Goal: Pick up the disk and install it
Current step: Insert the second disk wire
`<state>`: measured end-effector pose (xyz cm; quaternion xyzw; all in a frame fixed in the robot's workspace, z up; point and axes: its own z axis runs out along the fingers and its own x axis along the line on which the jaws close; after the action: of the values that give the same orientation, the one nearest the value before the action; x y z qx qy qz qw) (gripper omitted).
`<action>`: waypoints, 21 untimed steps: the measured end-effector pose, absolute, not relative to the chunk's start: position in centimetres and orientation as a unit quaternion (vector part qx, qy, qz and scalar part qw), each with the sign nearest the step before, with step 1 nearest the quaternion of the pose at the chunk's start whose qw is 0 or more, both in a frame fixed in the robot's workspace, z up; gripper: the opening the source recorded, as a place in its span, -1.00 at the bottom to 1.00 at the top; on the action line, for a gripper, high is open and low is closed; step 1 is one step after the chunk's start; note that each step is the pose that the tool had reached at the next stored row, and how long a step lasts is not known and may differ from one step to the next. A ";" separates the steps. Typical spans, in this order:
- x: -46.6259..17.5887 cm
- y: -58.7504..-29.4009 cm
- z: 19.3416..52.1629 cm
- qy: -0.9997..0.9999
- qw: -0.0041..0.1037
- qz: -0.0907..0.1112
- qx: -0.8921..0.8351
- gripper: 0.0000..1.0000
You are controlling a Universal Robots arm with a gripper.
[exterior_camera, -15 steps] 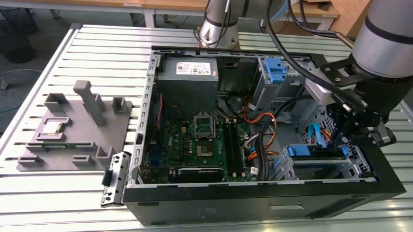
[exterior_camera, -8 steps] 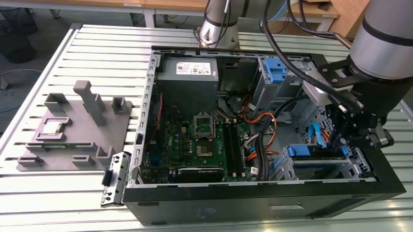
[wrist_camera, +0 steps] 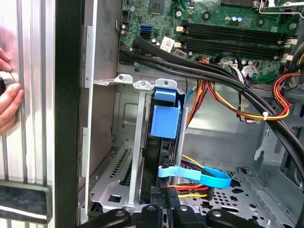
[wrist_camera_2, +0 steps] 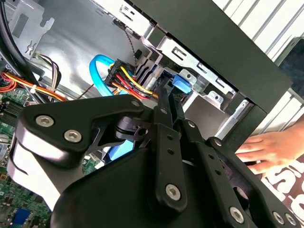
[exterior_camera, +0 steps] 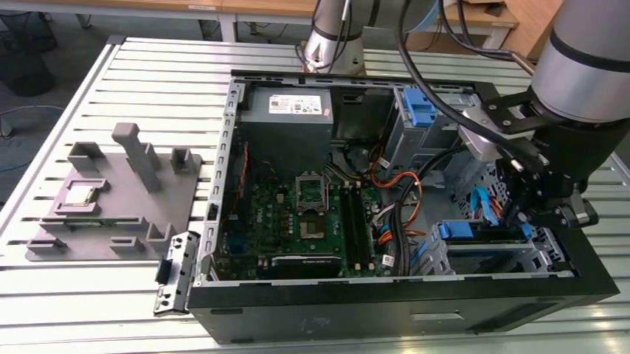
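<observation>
While your gripper hangs inside the open computer case at the exterior view's right, the disk sits upright in the drive bay, blue carrier showing. The jaws are nearly closed. A person's hand is beside the case.

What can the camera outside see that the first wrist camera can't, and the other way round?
The exterior view adds the grey fixture beside the computer case and the power-supply box. The first wrist view adds a person's hand outside the case wall. Both share the green motherboard and the disk with its blue carrier in the bay.
</observation>
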<state>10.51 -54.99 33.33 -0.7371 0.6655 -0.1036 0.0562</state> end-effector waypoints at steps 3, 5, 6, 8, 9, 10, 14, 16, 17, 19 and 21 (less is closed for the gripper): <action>10.3 -55.0 33.2 0.668 0.056 -0.104 -0.734 -0.67; 10.3 -55.0 33.2 0.669 0.056 -0.104 -0.734 -0.67; 10.3 -55.0 33.1 0.669 0.056 -0.104 -0.733 -0.67; 10.2 -55.0 33.0 0.670 0.056 -0.105 -0.733 -0.67; 10.2 -55.0 33.0 0.670 0.056 -0.105 -0.733 -0.67; 10.2 -55.0 33.0 0.670 0.056 -0.105 -0.733 -0.67; 10.2 -55.0 33.0 0.671 0.056 -0.105 -0.732 -0.67; 10.2 -55.0 33.0 0.671 0.056 -0.105 -0.732 -0.67; 10.2 -55.0 33.0 0.671 0.056 -0.105 -0.732 -0.67; 10.2 -55.0 33.1 0.672 0.056 -0.105 -0.731 -0.67; 10.2 -55.0 33.4 0.674 0.055 -0.105 -0.729 -0.67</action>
<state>10.21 -54.99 33.40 -0.7294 0.6737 -0.1049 0.0555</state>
